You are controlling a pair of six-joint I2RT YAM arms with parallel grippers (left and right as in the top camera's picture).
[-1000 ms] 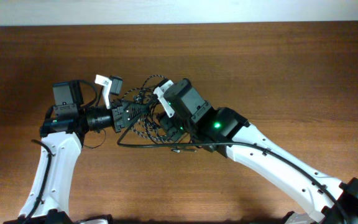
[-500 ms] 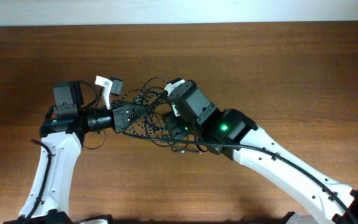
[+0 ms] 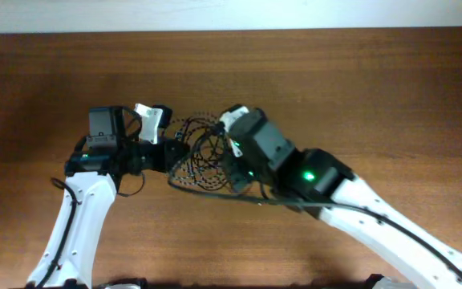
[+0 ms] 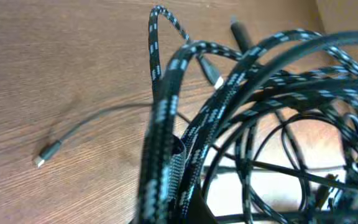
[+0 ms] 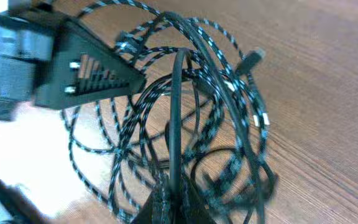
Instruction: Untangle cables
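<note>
The tangle of cables [image 3: 203, 154] hangs between my two grippers just above the wooden table. My left gripper [image 3: 181, 154] is shut on thick strands of the black-and-white speckled cable [image 4: 160, 112], which fill the left wrist view. A thin plain black cable [image 4: 98, 117] trails left on the table and ends in a small plug [image 4: 40, 162]. My right gripper [image 3: 233, 171] is shut on a plain black cable [image 5: 174, 124] with speckled strands beside it. In the right wrist view the left gripper [image 5: 143, 79] pokes into the speckled loops [image 5: 219, 37] from the left.
The brown wooden table [image 3: 375, 96] lies all around. A pale wall strip [image 3: 215, 12] runs along the far edge. The white left arm [image 3: 79, 217] and the white right arm [image 3: 391, 225] reach in from the near side. Another small plug [image 5: 253, 57] sticks out of the tangle.
The left gripper has moved lower and the right gripper has shifted slightly to the right with the tangle still held. They now stand slightly farther apart, and the loops are about as loose between them as before.
</note>
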